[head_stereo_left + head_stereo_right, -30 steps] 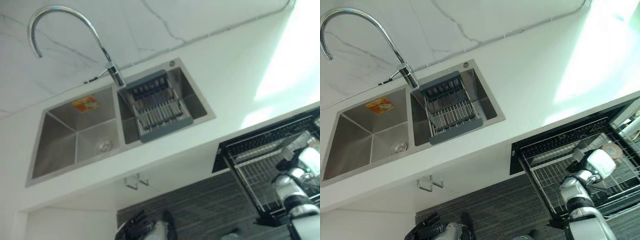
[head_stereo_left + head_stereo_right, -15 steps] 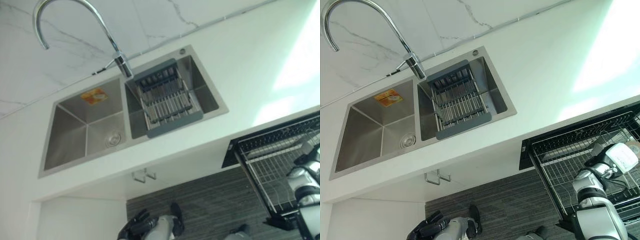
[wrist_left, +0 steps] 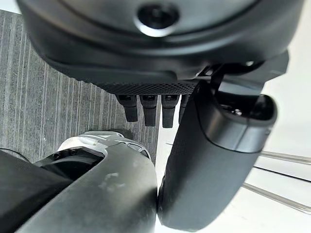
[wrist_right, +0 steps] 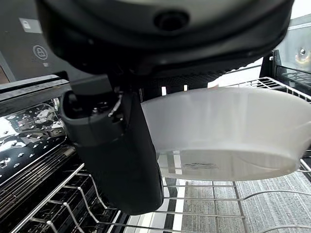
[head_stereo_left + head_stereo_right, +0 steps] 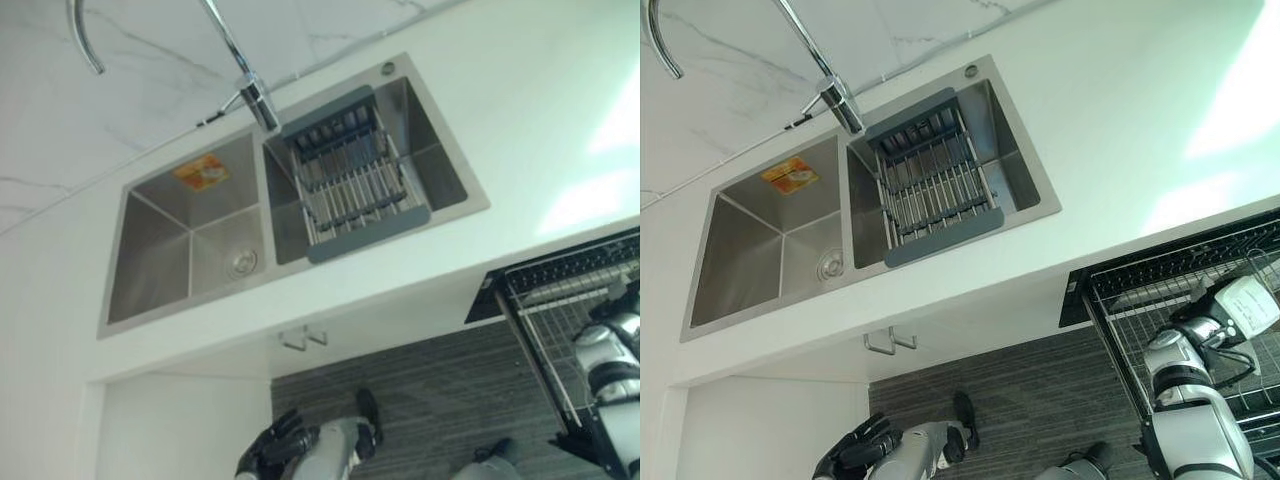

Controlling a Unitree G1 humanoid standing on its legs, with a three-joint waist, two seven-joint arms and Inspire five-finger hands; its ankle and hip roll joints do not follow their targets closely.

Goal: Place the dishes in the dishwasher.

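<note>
Camera has swung left since earlier; sink [image 5: 870,210] sits more central. Right hand [image 5: 1220,318] remains over the dishwasher rack [image 5: 1130,300], thumb and fingers clamping a white bowl [image 4: 223,131]. Left hand [image 5: 855,450] hangs relaxed, empty. Placing step; next, lower the bowl between the tines.

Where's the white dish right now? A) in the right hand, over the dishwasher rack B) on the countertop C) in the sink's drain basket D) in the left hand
A: the right hand grips the white dish by its rim, above the wires of the dishwasher rack.
</note>
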